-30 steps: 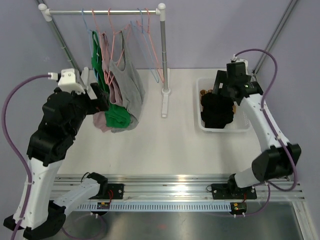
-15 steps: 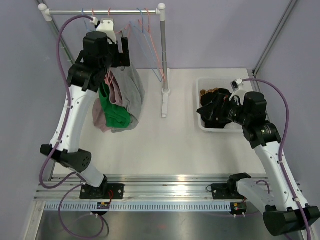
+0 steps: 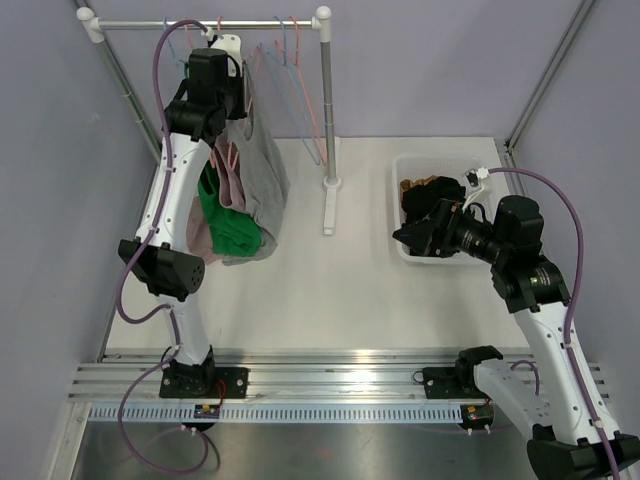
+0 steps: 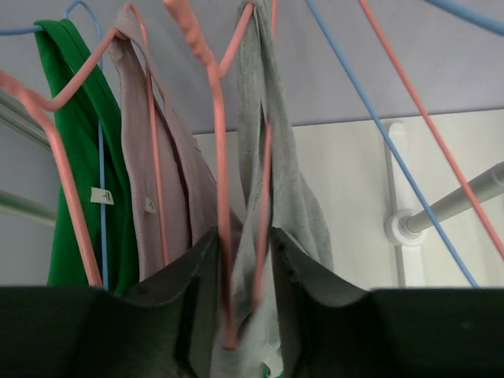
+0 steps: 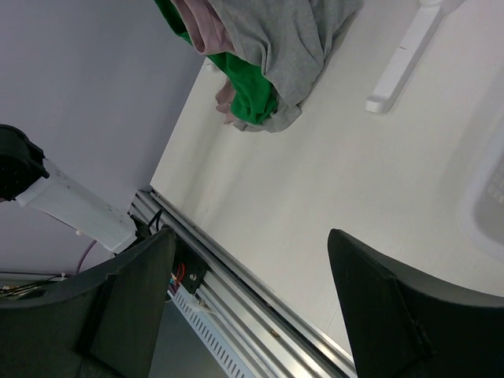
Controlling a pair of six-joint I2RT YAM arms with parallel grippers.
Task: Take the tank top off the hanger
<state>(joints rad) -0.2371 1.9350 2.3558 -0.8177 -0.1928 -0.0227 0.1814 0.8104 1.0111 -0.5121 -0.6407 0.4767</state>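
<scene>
Grey tank top (image 4: pixel 272 181) is looking soft, light, snag-prone; I'm bracketing its strap and pink hanger (image 4: pixel 216 157) with left hand (image 4: pixel 240 272) parted, right hand (image 5: pixel 244 303) idling open.

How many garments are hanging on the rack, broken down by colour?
Green tank top: 1
Pink tank top: 1
Grey tank top: 1
Total: 3 garments, all on the rack.
</scene>
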